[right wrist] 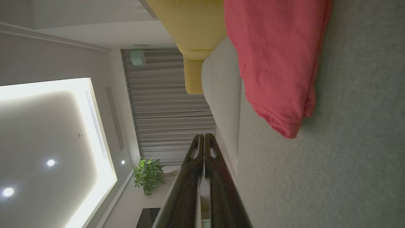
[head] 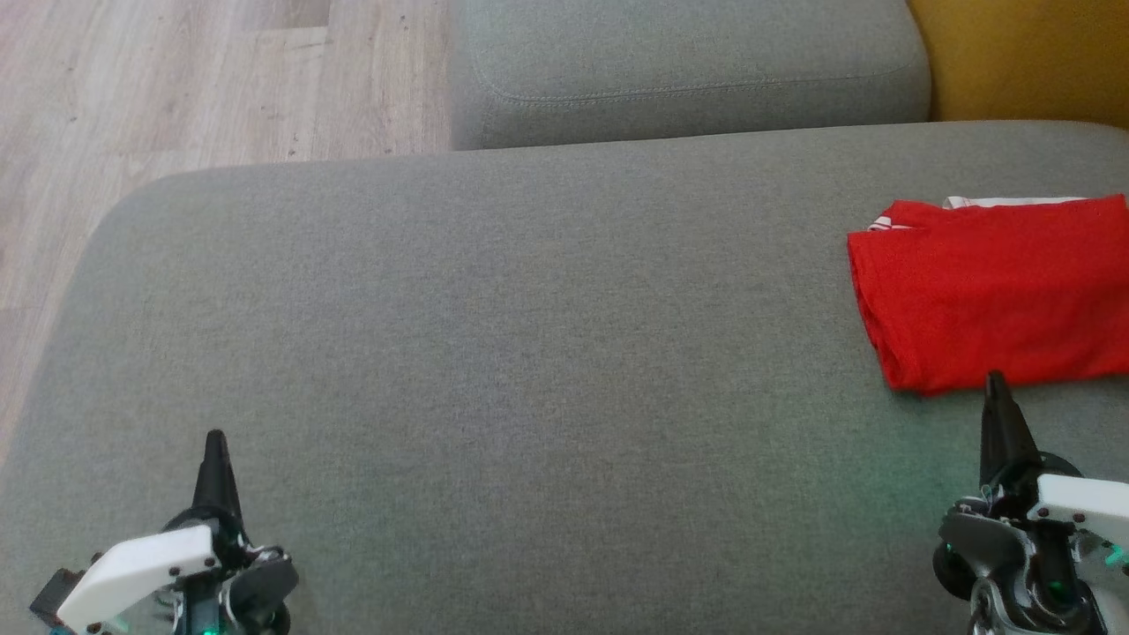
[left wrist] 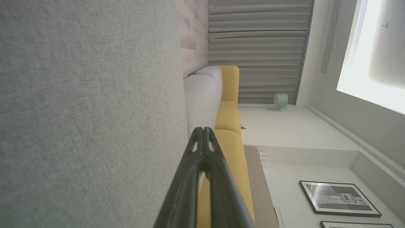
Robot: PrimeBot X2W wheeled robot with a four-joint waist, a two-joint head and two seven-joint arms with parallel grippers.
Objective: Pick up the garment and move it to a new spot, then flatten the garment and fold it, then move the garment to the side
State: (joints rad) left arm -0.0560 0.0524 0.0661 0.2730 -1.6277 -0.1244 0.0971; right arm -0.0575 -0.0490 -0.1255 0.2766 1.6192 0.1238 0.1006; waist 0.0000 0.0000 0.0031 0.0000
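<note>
The garment (head: 992, 291) is red with a bit of white trim at its far edge. It lies folded into a flat rectangle at the right side of the grey sofa seat (head: 529, 353). The right wrist view shows the garment (right wrist: 278, 63) close ahead of that arm's fingers. My right gripper (head: 997, 381) is shut and empty, its tip just in front of the garment's near edge. My left gripper (head: 215, 438) is shut and empty too, low at the left over bare seat fabric. Each wrist view has its own fingertips pressed together, left gripper (left wrist: 203, 129), right gripper (right wrist: 204, 135).
A second grey cushion (head: 688, 70) sits behind the seat, with a yellow cushion (head: 1023, 53) at the far right. Wooden floor (head: 176, 79) lies beyond the seat's left and far-left edges. The wide middle of the seat is bare fabric.
</note>
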